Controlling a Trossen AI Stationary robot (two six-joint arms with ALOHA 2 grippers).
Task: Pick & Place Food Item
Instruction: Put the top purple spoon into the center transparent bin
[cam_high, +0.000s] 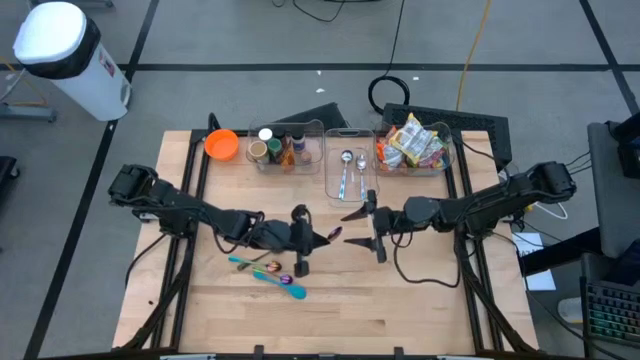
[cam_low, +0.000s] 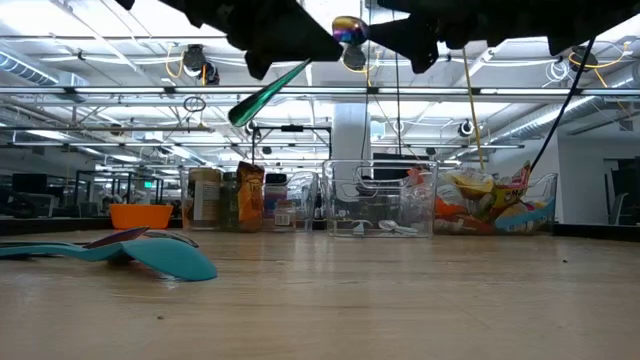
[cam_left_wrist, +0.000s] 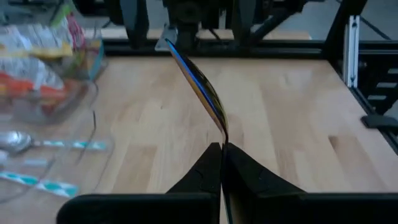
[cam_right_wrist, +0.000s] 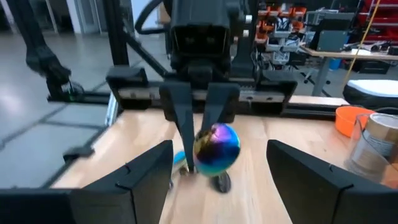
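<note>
A spoon with a rainbow-sheen bowl (cam_right_wrist: 216, 149) and a teal handle (cam_low: 265, 95) hangs above the table's middle, with my left gripper (cam_high: 325, 238) shut on it. My right gripper (cam_high: 350, 227) faces it from the table's right, open, its two fingers (cam_right_wrist: 149, 168) wide on either side of the bowl in the right wrist view; I see no touch. The food items, coloured snack packets (cam_high: 415, 142), lie in a clear bin at the far right. My left gripper pinches the spoon between its two fingers at the neck just behind the bowl (cam_left_wrist: 221, 138). The fingers come from the table's left, nearly level. The bowl end (cam_left_wrist: 193, 78) sticks out ahead of them toward my right gripper. The handle slants down behind, and the spoon is lifted clear.
Teal spoons (cam_high: 265, 272) lie on the wood below and nearer than my left gripper. Along the far edge stand an orange bowl (cam_high: 221, 144), a clear bin of jars (cam_high: 285, 150), a clear bin with spoons (cam_high: 348, 170) and the packet bin's wall (cam_high: 452, 150).
</note>
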